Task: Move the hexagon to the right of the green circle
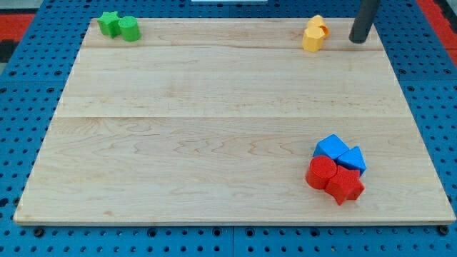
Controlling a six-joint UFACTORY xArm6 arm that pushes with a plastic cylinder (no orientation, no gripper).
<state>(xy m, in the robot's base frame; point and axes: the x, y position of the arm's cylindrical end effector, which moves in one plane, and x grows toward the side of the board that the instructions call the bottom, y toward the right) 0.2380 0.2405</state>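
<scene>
My tip (356,40) stands at the upper right of the wooden board (214,143), just right of the two touching yellow blocks (314,33), shapes unclear; it is a bare rod, holding nothing. The green circle (129,30) touches a green star (108,23) at the upper-left edge. Blue blocks (339,154) and red blocks (334,178) cluster at lower right, leaving the board's middle open above a blue pegboard (21,107).

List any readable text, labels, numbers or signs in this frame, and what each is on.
None readable.
Wooden board: bare grain only.
Green blocks, yellow blocks, blue blocks, red blocks: plain faces, no markings.
Blue perforated surface around the board: holes only, no print.
My tip, at the view's right of the yellow blocks: dark rod, no label visible.
</scene>
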